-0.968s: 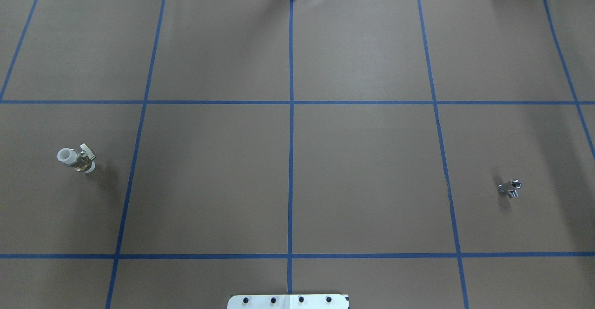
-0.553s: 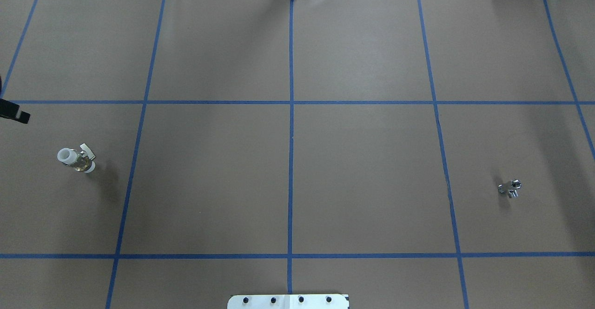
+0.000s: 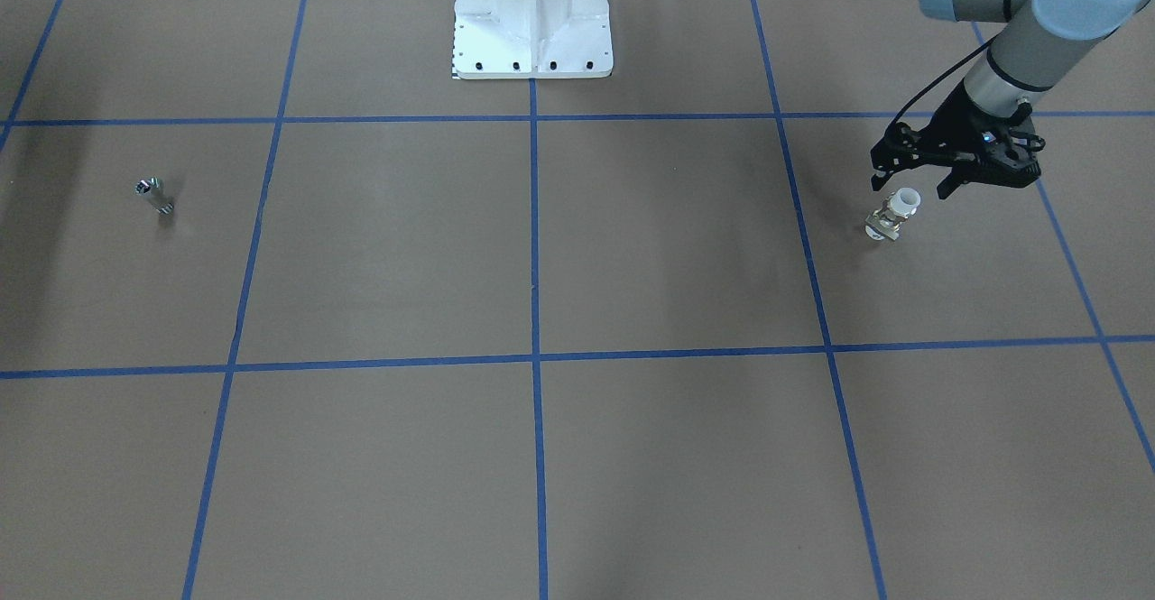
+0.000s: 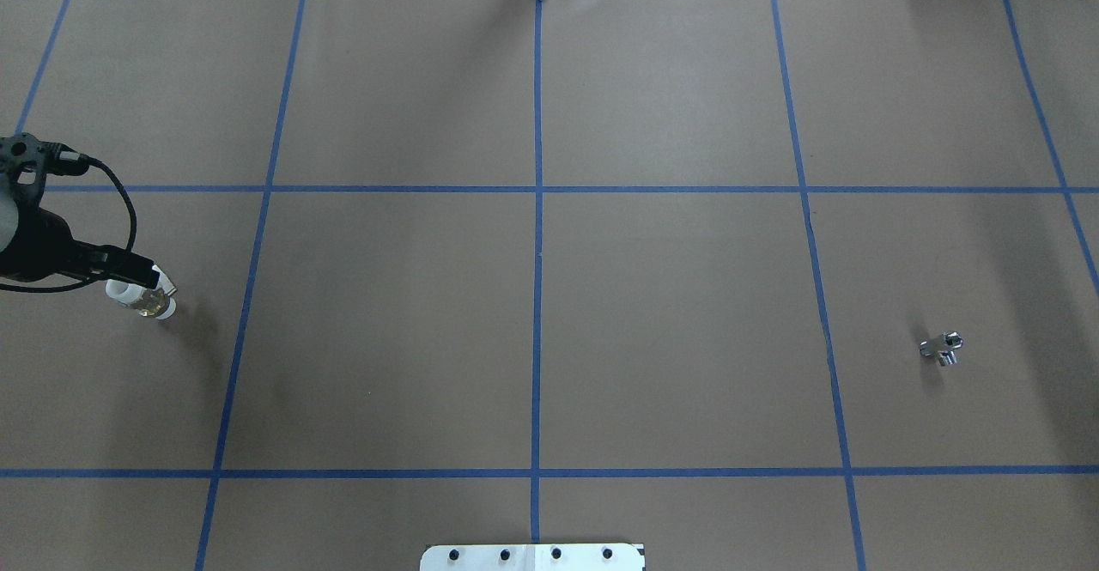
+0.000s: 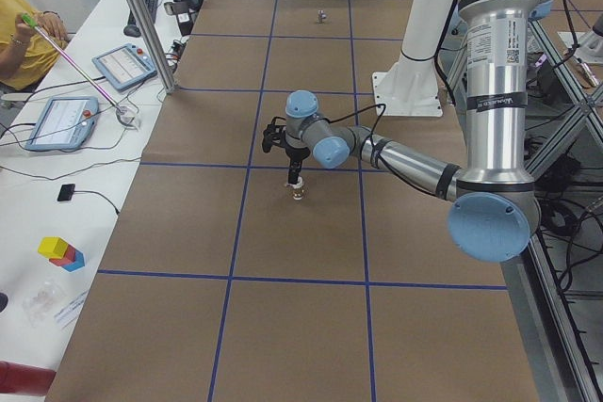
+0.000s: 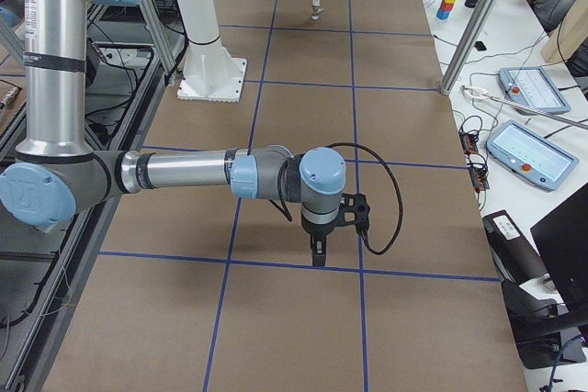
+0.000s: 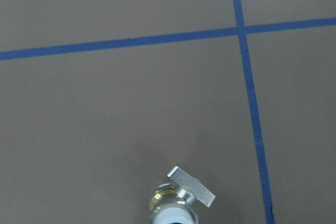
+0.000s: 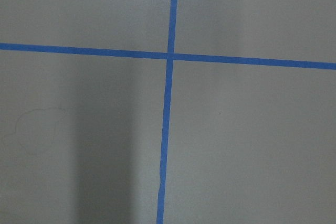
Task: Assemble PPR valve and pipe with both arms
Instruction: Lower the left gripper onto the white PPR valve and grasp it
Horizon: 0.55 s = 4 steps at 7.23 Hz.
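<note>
The left gripper (image 3: 911, 183) has its jaws spread apart, one finger on either side of the space just above the PPR valve (image 3: 892, 215), and they hold nothing. You cannot tell how the right gripper (image 6: 317, 251) has its jaws: it shows only in the side view from the robot's right, low over a crossing of blue tape lines (image 8: 170, 56).

The valve stands upright on the brown table cover (image 4: 687, 296) on the robot's left side, white collar uppermost. Its flat handle tab (image 7: 191, 186) sticks out sideways from the brass body. The pipe (image 4: 942, 349) stands well apart on the robot's right side, untouched; the right wrist camera shows only paper and tape.

Watch the descent and the close. The valve looks tall for its small foot, so if one finger reaches it before the other, it will likely tip or skid. The tab is the other hazard: a finger landing on it could twist the valve or give you a crooked hold, which would make mating it with the pipe difficult.
</note>
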{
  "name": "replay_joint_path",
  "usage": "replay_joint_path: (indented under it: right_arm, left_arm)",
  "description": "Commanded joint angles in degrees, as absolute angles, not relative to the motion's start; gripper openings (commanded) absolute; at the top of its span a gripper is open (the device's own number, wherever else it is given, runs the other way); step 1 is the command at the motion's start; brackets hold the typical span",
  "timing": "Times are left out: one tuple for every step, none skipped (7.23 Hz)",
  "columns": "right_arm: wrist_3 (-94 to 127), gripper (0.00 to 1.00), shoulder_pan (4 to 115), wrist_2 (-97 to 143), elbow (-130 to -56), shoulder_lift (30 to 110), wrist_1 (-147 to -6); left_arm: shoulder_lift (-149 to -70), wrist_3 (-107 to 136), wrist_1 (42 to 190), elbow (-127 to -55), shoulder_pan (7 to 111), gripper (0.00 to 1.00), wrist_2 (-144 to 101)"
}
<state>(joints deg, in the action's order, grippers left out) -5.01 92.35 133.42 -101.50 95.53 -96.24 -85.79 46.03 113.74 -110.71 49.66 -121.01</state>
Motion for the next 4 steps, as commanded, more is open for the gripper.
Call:
replay_joint_path:
  right_arm:
    - [-5.01,1.00,92.20,133.33,-101.43,95.54,-96.24]
    - [-5.01,1.00,92.20,133.33,-101.43,95.54,-96.24]
    - [-5.01,1.00,92.11,133.33,-101.43,95.54,-96.33]
    - [-5.01,1.00,92.02,133.33,-101.43,95.54,-96.33]
  left_arm:
    - [-85.78,46.32,113.64,-109.26,46.94,1.00,-118.22]
    - [-85.87,45.97,113.64,-108.64,46.85,1.00,-118.21]
    - [-86.04,45.97,113.64,-107.94,46.85,1.00,-118.21]
    - [-86.39,45.79,113.73,-107.23,46.76,0.99,-118.21]
